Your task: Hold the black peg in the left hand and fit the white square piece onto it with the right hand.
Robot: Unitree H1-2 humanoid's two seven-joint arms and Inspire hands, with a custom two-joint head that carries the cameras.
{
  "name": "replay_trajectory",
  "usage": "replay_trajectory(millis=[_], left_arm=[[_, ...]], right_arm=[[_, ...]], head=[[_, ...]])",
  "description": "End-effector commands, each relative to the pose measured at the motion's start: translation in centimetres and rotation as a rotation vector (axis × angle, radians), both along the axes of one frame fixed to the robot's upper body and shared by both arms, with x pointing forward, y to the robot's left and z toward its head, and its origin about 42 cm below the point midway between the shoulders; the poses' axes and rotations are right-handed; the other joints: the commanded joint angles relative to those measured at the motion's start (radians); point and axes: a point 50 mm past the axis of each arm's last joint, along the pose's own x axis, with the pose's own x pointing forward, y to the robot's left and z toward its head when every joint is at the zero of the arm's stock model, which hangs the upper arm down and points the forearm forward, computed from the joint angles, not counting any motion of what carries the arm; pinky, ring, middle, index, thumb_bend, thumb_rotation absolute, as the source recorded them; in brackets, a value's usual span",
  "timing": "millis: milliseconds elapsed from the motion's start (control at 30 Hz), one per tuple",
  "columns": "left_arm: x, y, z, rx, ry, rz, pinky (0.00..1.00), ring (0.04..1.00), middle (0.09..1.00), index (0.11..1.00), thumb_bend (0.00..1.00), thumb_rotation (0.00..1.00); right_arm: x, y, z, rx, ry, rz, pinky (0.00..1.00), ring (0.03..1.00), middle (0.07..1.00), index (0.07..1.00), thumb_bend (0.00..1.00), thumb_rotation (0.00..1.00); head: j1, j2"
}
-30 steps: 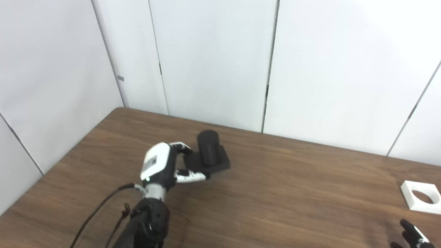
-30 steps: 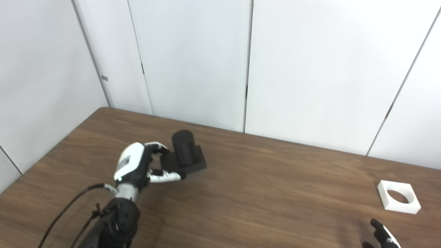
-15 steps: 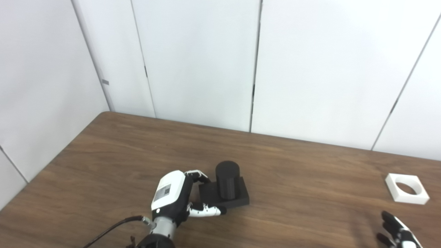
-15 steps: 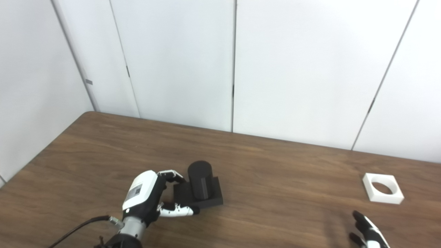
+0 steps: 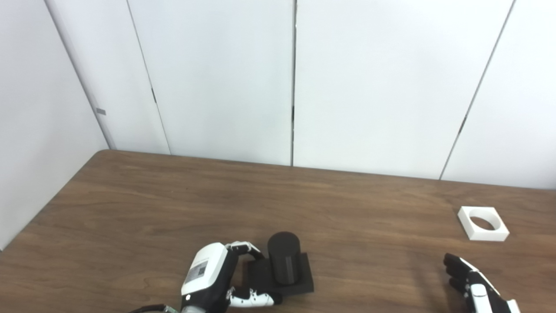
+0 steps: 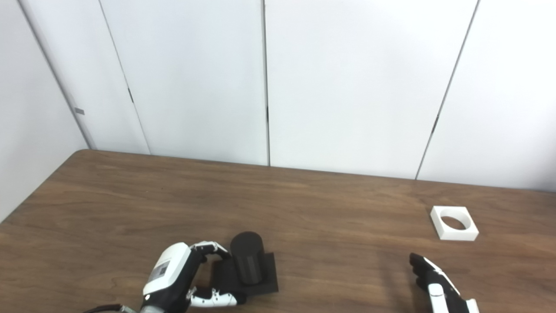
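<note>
Gripping the square base of the black peg (image 5: 282, 267) between fingers on the far side and thumb on the near side: the left hand (image 5: 208, 278), low at the near left of the table (image 5: 130, 208) in the left eye view. Peg cylinder upright on that base. Whole picture panned and tilted against a second ago, so most apparent drift belongs to the camera; still, peg and hand now clearly nearer the table's front edge and more central. Further into view at the near right than a second ago: the right hand (image 5: 473, 287), fingers spread, holding nothing. White square piece (image 5: 482, 223) flat on the table at the far right, round hole up, apart from that hand.

Seen from the right eye view: same clamp of the left hand (image 6: 171, 278) on the peg (image 6: 247, 265) base, thumb under the near edge. Right hand (image 6: 438, 289) open-fingered, still well short of the white square piece (image 6: 454, 223), no contact. Judged: holding step done, fetching the piece only begun; a reach forward and slightly right, then a pinch on the piece's edges, then fitting.
</note>
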Motion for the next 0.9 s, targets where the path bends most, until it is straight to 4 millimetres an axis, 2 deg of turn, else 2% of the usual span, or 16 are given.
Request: replay_trajectory(millis=[0, 433, 567, 867], left_arm=[[-0.1, -0.6, 0.4, -0.015, -0.038, -0.066, 0.69, 0.769, 0.733, 0.485, 0.52, 0.05], [-1.7, -2.5, -2.0, 0.002, -0.007, -0.207, 0.70, 0.794, 0.757, 0.484, 0.52, 0.05], [-1.9, -3.0, -2.8, 0.001, 0.008, -0.229, 0.70, 0.794, 0.757, 0.484, 0.52, 0.05], [-2.2, -4.0, -4.3, 0.021, 0.069, -0.261, 0.74, 0.820, 0.773, 0.485, 0.52, 0.05]], right_arm=[[0.0, 1.2, 0.2, 0.031, -0.010, 0.015, 0.83, 0.855, 0.840, 0.795, 0.30, 1.00], [0.1, 1.3, 0.6, 0.016, 0.002, 0.006, 0.92, 0.853, 0.821, 0.788, 0.35, 1.00], [0.1, 1.4, 0.9, 0.031, 0.009, 0.005, 0.90, 0.854, 0.825, 0.790, 0.35, 1.00], [-0.1, 1.4, 1.2, 0.038, 0.018, 0.003, 0.91, 0.856, 0.825, 0.787, 0.35, 1.00]], head=[[-0.003, 0.007], [-0.021, 0.054], [-0.029, 0.065], [-0.032, 0.078]])
